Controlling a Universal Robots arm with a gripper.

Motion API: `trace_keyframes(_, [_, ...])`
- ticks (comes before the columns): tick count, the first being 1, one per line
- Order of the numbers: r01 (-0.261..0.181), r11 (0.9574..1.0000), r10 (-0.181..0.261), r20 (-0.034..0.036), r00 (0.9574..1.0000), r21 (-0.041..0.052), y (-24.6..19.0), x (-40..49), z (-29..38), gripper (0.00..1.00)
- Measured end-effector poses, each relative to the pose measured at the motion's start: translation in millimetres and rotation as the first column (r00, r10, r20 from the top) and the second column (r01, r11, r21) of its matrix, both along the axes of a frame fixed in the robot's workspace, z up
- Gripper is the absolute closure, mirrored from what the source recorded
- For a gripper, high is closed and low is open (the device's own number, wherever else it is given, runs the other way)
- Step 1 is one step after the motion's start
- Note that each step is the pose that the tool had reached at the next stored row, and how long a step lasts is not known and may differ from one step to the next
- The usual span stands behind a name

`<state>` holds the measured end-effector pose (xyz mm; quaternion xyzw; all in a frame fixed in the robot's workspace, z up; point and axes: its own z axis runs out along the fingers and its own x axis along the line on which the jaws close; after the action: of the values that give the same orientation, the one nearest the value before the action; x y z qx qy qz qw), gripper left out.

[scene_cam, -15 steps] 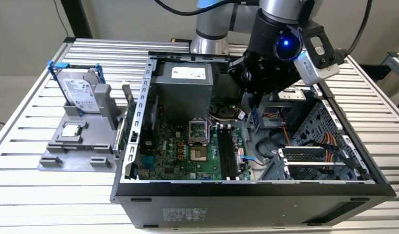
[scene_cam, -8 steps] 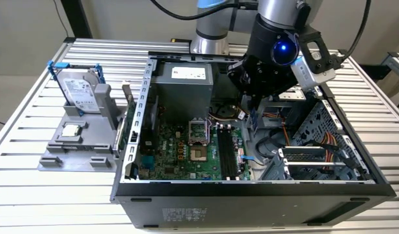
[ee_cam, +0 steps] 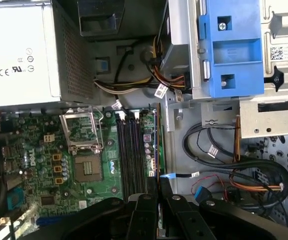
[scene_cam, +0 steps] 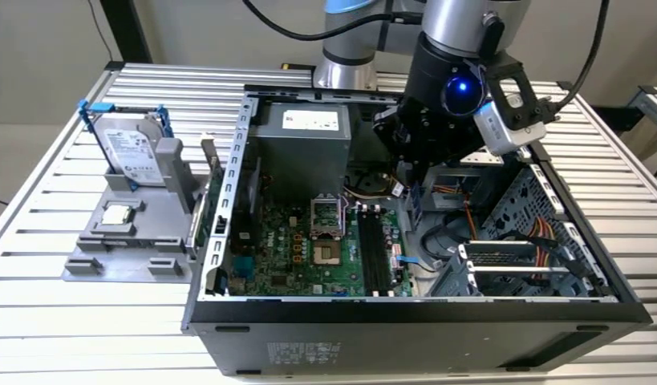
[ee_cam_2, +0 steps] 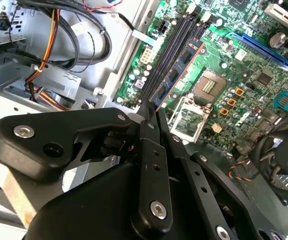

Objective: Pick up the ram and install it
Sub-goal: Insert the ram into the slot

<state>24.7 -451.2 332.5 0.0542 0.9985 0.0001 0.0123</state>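
1. We see the gripper [ee_cam_2: 153, 112] lowered inside the open computer case [scene_cam: 414, 309], its black fingers [ee_cam: 145, 210] clenched on the ram [ee_cam_2: 180, 70].
2. In the second wrist view, the ram stands on edge along the memory slots [ee_cam_2: 166, 47], running from the fingertips toward one o'clock.
3. In the exterior view, the hard drive [scene_cam: 130, 152] stands at nine o'clock from the case on a grey holder [scene_cam: 125, 257].
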Motion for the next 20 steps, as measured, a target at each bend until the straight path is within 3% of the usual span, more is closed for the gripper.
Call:
trace_keyframes(13, [0.003, 1.0, -0.003, 0.0003, 1.0, 0.0001, 0.0, -0.1, -7.3, 1.0])
trace_keyframes(20, [-0.037, 0.9993, 0.037, 0.0003, 0.9993, -0.0001, -0.1, -0.3, -16.6, 1.0])
